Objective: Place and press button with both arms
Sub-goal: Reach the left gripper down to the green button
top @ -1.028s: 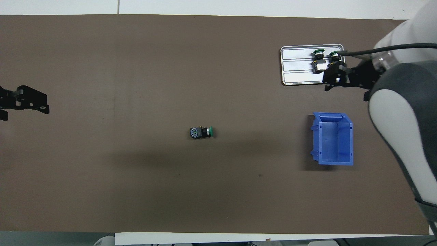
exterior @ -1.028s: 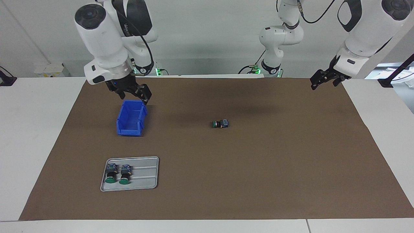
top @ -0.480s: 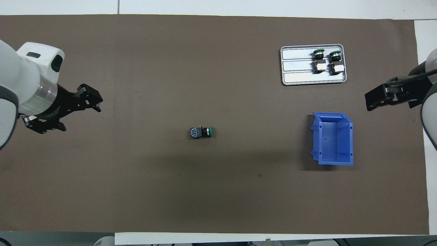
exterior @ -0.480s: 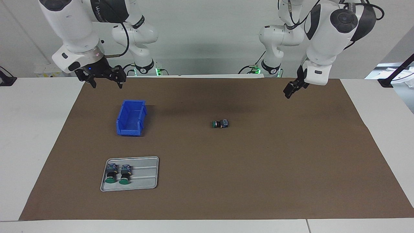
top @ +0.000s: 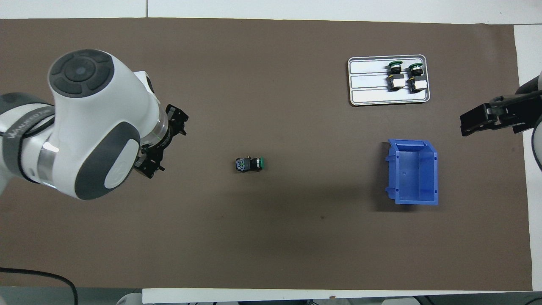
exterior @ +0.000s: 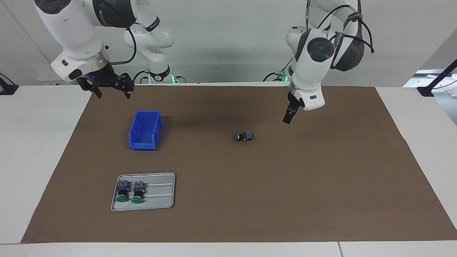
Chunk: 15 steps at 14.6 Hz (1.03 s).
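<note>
Jaws apparently apart; button (exterior: 243,136) sideways, cap toward right arm's end.

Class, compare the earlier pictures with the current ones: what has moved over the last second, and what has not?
The left end effector swung in from the table's edge toward the loose button, stopping short of it, open and empty. The right end effector drew back toward its base, open and empty. The button, the bin and the tray with two buttons stayed put.

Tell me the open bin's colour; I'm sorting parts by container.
Blue: the bin shows best in the overhead view.
</note>
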Available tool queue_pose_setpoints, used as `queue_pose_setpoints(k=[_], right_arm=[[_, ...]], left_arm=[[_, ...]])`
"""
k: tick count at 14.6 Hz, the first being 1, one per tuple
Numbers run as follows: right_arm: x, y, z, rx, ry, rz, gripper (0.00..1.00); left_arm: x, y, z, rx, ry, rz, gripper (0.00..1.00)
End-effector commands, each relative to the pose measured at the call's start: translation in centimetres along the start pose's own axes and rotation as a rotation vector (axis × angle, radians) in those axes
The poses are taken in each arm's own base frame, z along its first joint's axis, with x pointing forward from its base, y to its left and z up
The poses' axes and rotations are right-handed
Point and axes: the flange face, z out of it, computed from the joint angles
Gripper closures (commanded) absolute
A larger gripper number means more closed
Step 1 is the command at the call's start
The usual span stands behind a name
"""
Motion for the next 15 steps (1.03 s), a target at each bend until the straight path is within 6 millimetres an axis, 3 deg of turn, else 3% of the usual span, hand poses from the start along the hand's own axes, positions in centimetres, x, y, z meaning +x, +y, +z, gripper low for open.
queue_pose_setpoints(k=[1, 3, 4, 7, 8, 11, 14, 15], right_arm=[[-0.7, 0.8, 0.5, 0.012, 0.002, -0.004, 0.00], [-0.7, 1.2, 0.5, 0.013, 0.003, 0.003, 0.00], [-0.7, 1.2, 0.4, 0.012, 0.003, 0.002, 0.00], [-0.7, 0.5, 0.4, 0.011, 0.004, -0.012, 0.00], [-0.7, 0.4, 0.4, 0.011, 0.004, -0.013, 0.00], [-0.7, 0.6, 0.4, 0.012, 0.004, -0.010, 0.00], [-0.7, 0.6, 0.4, 0.012, 0.004, -0.010, 0.00], [-0.7, 0.5, 0.4, 0.011, 0.004, -0.012, 0.00]], left_arm=[[-2.6, 1.2, 2.4, -0.024, -0.027, -0.148, 0.00], [-4.5, 1.6, 4.4, -0.083, -0.035, -0.267, 0.00], [-6.6, 1.4, 6.1, -0.109, -0.039, -0.270, 0.00], [-8.3, 2.7, 9.4, -0.114, -0.065, -0.348, 0.00], [-9.8, 2.7, 10.2, -0.108, -0.065, -0.327, 0.00], [-10.5, 4.1, 11.4, -0.105, -0.096, -0.387, 0.01], [-12.4, 5.4, 14.2, -0.071, -0.086, -0.395, 0.01], [-12.6, 5.5, 14.2, -0.074, -0.089, -0.411, 0.01]])
